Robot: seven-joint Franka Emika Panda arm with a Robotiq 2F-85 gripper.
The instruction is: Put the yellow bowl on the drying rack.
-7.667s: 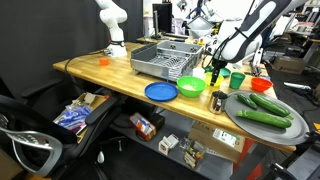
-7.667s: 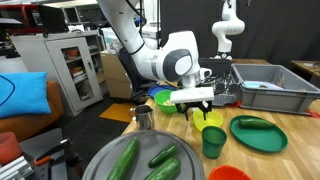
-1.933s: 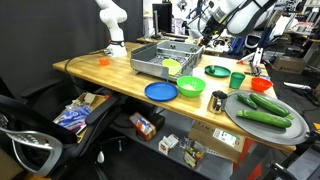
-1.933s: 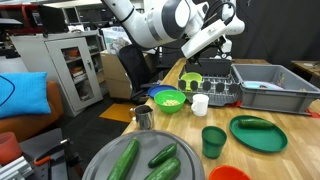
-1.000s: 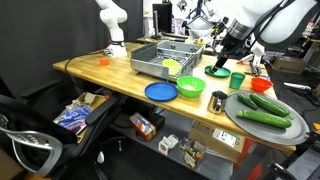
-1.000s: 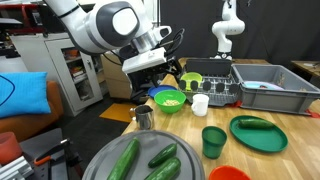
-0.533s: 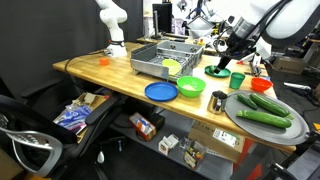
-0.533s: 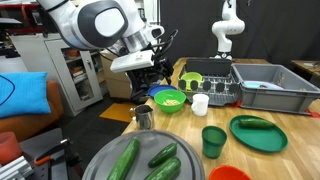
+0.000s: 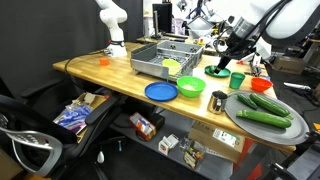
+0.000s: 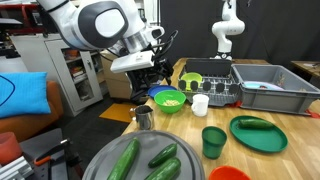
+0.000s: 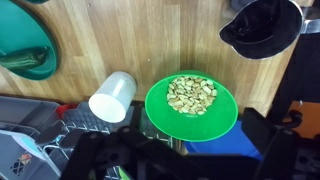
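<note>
The yellow bowl [image 9: 172, 67] lies inside the grey drying rack [image 9: 150, 60], at its near corner. It also shows in the other exterior view [image 10: 191, 79], at the end of the rack [image 10: 262, 92]. My gripper [image 10: 159, 72] hangs in the air off the rack, above the green bowl of nuts [image 10: 168, 99]. In the wrist view its dark fingers [image 11: 186, 152] stand apart with nothing between them. It also shows in an exterior view [image 9: 226, 54]. The wrist view does not show the yellow bowl clearly.
The green bowl [image 11: 191, 106] sits below the wrist camera, with a white cup [image 11: 111, 96], a silver metal jug [image 11: 262, 25], a blue plate [image 11: 228, 141] and a green plate [image 11: 25, 45] around it. A green cup [image 10: 213, 140] and a tray of cucumbers [image 10: 110, 165] stand nearer the table edge.
The yellow bowl was held beside the green cup, then carried to the rack and let go. The arm has swung back off the rack; it has been still for the last half second.
</note>
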